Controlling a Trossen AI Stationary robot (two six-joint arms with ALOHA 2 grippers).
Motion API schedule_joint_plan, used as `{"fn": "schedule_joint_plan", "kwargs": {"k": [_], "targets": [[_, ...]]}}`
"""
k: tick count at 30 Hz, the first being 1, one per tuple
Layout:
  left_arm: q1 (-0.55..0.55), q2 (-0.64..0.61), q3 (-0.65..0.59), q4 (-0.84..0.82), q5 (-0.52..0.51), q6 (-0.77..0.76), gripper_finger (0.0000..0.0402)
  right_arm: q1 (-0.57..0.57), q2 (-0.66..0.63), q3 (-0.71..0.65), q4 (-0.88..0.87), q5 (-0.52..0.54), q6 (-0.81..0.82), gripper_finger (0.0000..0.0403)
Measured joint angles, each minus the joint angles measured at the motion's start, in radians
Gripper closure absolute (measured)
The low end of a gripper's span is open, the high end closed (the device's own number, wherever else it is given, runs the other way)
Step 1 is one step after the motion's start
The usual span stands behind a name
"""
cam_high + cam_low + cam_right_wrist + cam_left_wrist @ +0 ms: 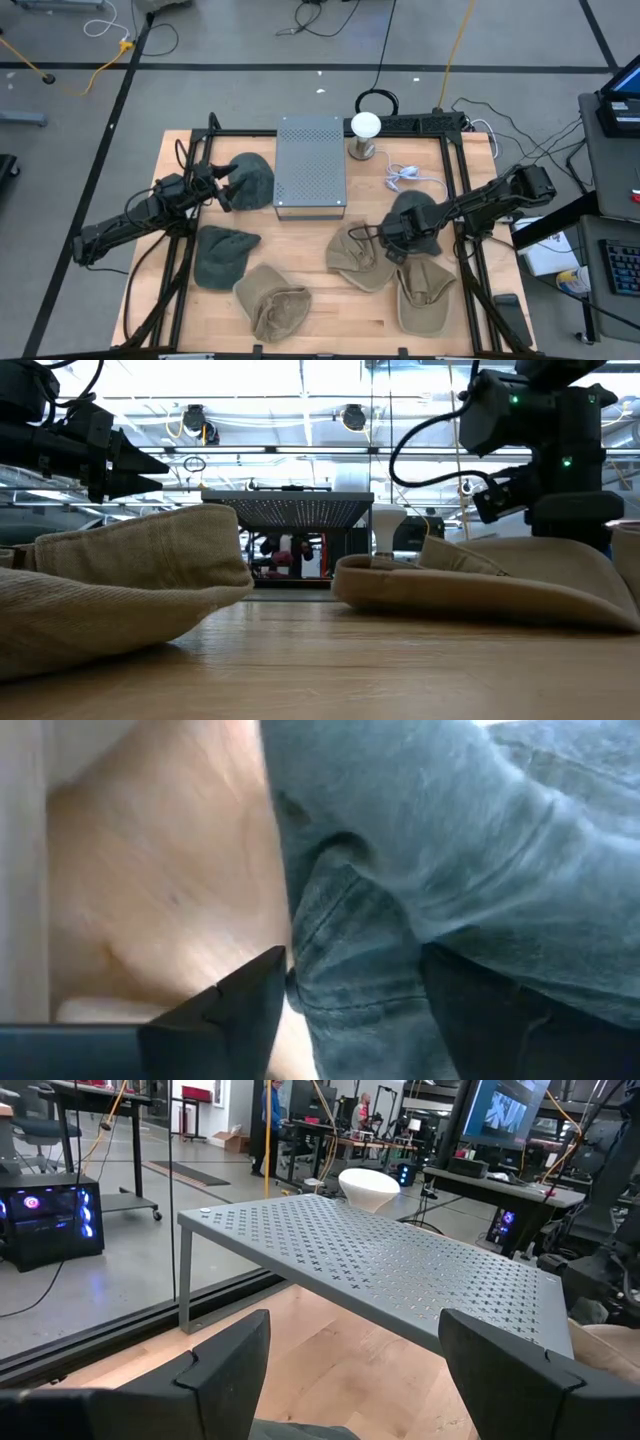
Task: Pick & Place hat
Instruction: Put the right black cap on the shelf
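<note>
Grey hat at right: I see a dark grey-green hat lying on the right part of the tabletop, just behind a tan hat; in my right wrist view its denim-like cloth fills most of the picture.
Right hand: the right hand is down at this hat's front edge. Its fingers stand apart with a fold of the cloth between them (whether they already pinch it I cannot tell).
Left hand: the left hand hovers at the left side with its fingers spread wide, holding nothing, pointed toward the perforated metal stand.
Grey hat at left: a second dark hat lies right by the left hand, against the stand's left side.
Other hats: a third dark one lies in front of the left arm; a tan one sits near the front edge, and another tan one at front right.
Low view: two tan hats and fill the foreground, with the stand behind.
Back of tabletop: a white round lamp stands just right of the stand, with a white cable beside it.
</note>
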Motion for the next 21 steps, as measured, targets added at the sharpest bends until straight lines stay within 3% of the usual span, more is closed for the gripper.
{"fn": "schedule_joint_plan", "kwargs": {"k": [12, 21], "targets": [[0.0, 0.0, 0.0, 0.0, 0.0, 0.0, 0.0107, 0.0, -0.001, -0.004, 0.0, -0.051, 0.001, 0.0384], [0.0, 0.0, 0.0, 0.0, 0.001, 0.0, 0.0107, -0.008, -0.022, 0.04, -0.137, -0.051, -0.068, 0.0388]]}}
